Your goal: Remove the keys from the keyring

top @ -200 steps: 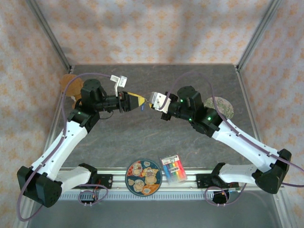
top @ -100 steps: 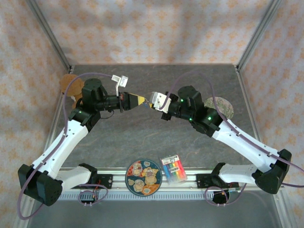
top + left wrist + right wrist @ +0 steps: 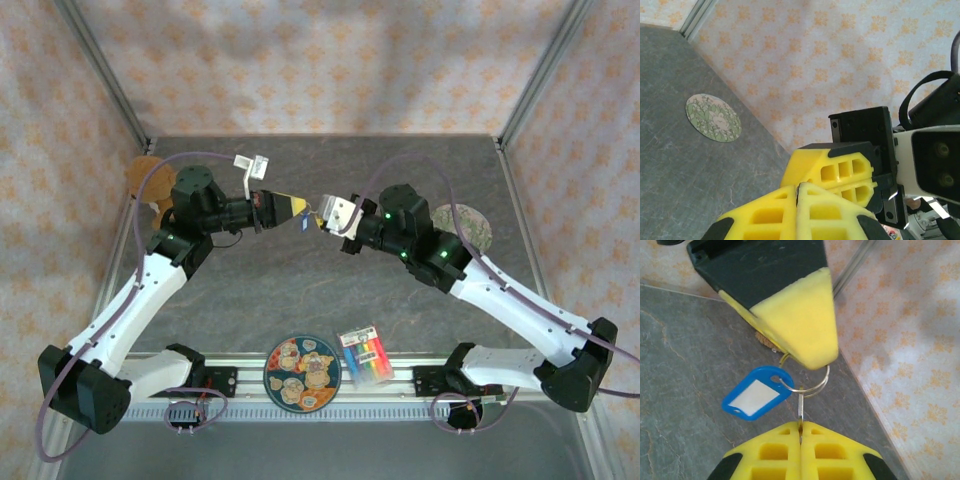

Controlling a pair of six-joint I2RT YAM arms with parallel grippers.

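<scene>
**Near edge.** A patterned plate [image 3: 302, 373] and a rainbow-striped card [image 3: 364, 357] lie side by side at the near edge of the table [image 3: 290, 300]. Both are well apart from the work and play no part in it.

**Mid-table, above the surface.** The 2 grippers meet tip to tip.
- The right gripper [image 3: 800, 432] has its jaws together, clamped on the key [image 3: 800, 410]. The key is seen edge-on as a thin metal strip standing up from between the pads.
- The key's head is threaded on the keyring [image 3: 816, 386], which also carries a blue tag [image 3: 757, 397] hanging free.
- The left gripper [image 3: 812, 357] has its jaws together, and the far side of the ring is pinched at its tip.

**Far side.** A round green coaster [image 3: 461, 226] lies flat beyond the right arm.

**Progress.** Both holds are set, 1 on the ring and 1 on the key. The key is not yet off the ring, so in my judgement the whole separation remains. Only 1 key can be made out.

**Change from 1 second ago.** The left jaws have drawn in onto the ring, and the right gripper has hardly moved. The blue tag now hangs in plainer sight between the 2 tips.
</scene>
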